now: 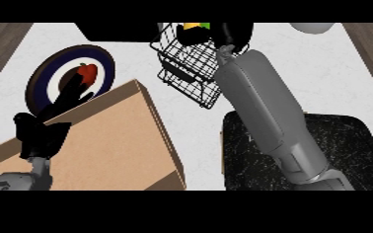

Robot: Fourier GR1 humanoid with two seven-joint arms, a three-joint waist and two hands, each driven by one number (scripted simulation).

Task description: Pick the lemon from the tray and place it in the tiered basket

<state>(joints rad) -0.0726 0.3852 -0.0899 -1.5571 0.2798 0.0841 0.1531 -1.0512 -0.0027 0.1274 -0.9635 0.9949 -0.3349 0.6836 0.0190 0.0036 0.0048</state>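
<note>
Spreading across the whole view is the pale desk (109, 39), its far corners giving way to brown floor. At near left lies a large tan board or box (109, 148), cut off by the lower edge. At near right sits the dark speckled tray (342, 148), much of it hidden under the right forearm (270, 113), which runs far-left towards the basket. The black wire tiered basket (186, 64) stands at far centre, tilted in this view. A round plate (55, 69) with dark blue and white rings lies at far left, holding a small red item (87, 73). The left hand (40, 133) rests at near left, fingers straight and spread upward. The right hand (232, 37) is over the basket's far rim, mostly hidden; whether its fingers are curled cannot be told. The lemon (192, 26) shows as a yellow patch at the basket's far edge, with green just right of it.
</note>
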